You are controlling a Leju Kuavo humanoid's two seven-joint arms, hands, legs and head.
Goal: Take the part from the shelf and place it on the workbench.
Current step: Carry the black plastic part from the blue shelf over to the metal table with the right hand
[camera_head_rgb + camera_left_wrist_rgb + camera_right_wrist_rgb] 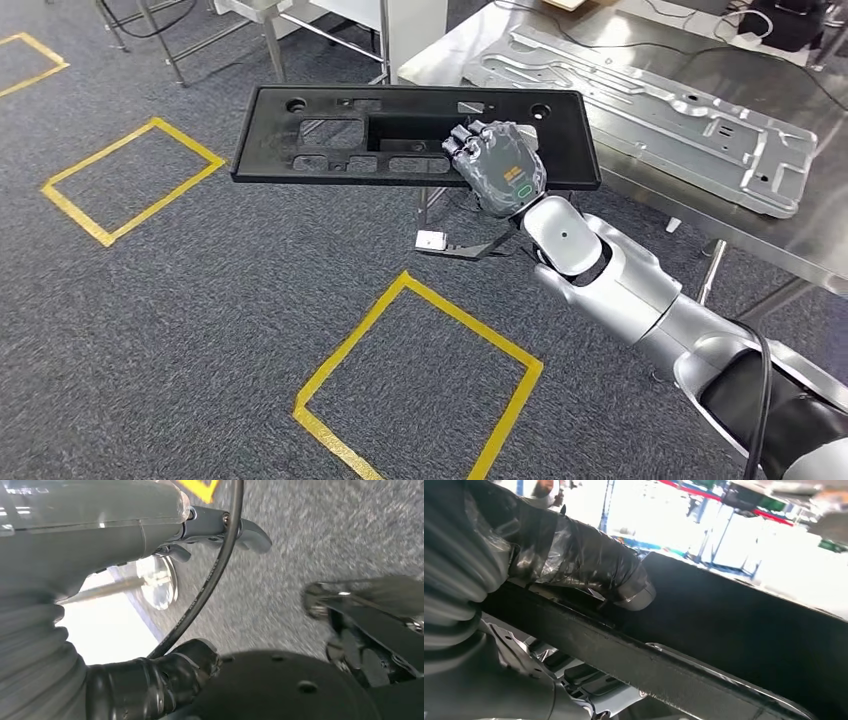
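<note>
A long flat black plastic part (330,135) with holes and slots hangs level in the air above the carpet. My right hand (497,168) grips it near its right end, fingers over the top face. Up close, the right wrist view has the part's dark underside (734,630) with my taped thumb (589,562) pressed against it. The metal workbench (450,55) stands just beyond and to the right of the part. My left hand (100,525) hangs over the carpet, and its fingers are blurred.
A large silver metal panel (650,105) lies on the workbench. Yellow tape squares (420,380) mark the grey carpet. Metal frame legs (270,40) stand at the back left. A small white piece sits on the end of a black bracket on my right wrist, below the part.
</note>
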